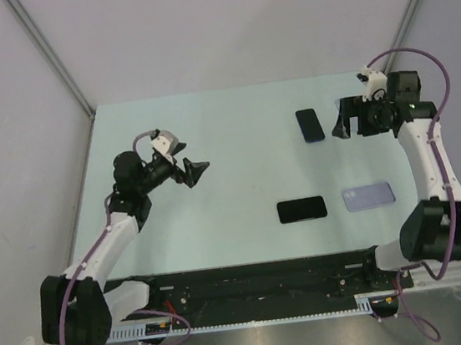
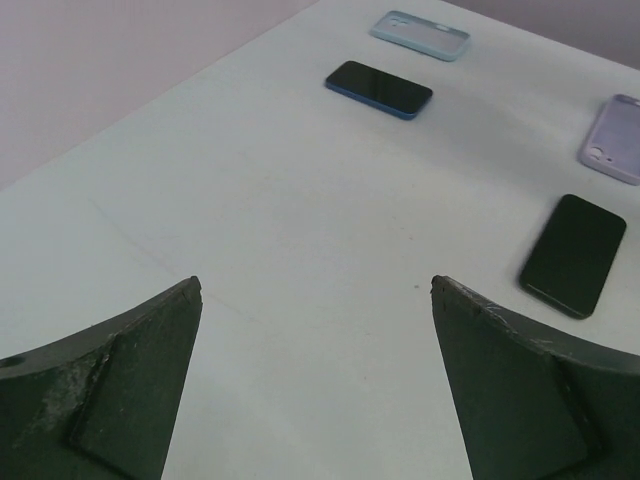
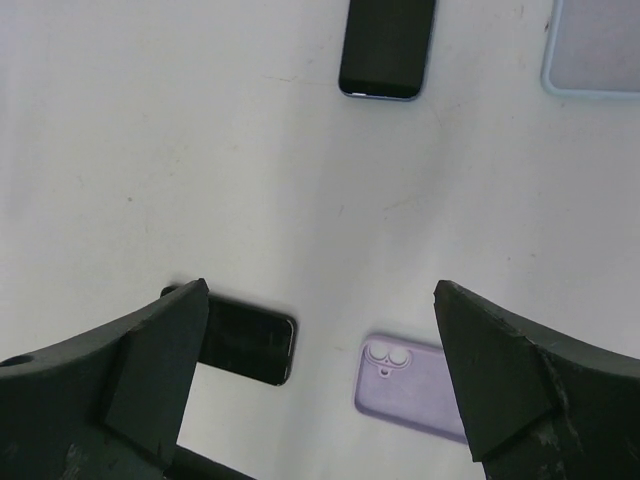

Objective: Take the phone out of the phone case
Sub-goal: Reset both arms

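- Lying bare and screen up on the pale green tabletop (image 1: 208, 125): dark blue slab phone (image 1: 310, 125), just beside the empty light blue silicone case (image 2: 421, 35), not touching it.
- Nearer the arm bases, also apart from each other: black glass-fronted phone (image 1: 301, 209) and lilac rubbery case (image 1: 368, 197), camera cut-out showing.
- By the look of it, both phones out of their cases, nothing left seated.
- Left gripper (image 1: 196, 170): spread wide at the fingers, holding nothing, hovering well apart from all four items.
- Right gripper (image 3: 320, 290): also spread wide and empty, hanging over the table near the far pair.
- Probably stiff, dense phones, slick on the glass, breakable if dropped. Best taken by the long edges, across the narrow width.
- Probably light, floppy, grippy cases. Best pinched at a rim or corner; likely to fold under a squeeze.
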`<state>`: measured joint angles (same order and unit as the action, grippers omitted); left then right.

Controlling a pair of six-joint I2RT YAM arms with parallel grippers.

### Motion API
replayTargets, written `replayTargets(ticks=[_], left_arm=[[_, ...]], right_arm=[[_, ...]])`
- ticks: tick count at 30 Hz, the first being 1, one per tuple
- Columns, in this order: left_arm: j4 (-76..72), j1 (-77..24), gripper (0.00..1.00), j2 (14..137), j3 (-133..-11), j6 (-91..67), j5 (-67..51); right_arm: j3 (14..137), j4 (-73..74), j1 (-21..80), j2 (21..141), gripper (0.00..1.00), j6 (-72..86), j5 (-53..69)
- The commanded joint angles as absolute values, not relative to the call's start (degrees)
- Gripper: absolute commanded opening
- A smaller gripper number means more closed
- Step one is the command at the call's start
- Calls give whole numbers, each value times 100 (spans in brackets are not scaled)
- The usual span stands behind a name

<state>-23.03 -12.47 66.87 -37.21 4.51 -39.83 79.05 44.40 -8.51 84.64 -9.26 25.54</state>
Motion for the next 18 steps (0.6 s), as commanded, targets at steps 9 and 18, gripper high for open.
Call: replayTargets(ticks=[9,18], left_arm=[[439,-449,100,4949,-4588,870,-2453],[1545,-18,100,4026,-4799,1116,-1944]], right_arm=[[6364,2769,-1081,5486,100,-870,2304],[5573,2180,-1107,4335,100,-624,1345]])
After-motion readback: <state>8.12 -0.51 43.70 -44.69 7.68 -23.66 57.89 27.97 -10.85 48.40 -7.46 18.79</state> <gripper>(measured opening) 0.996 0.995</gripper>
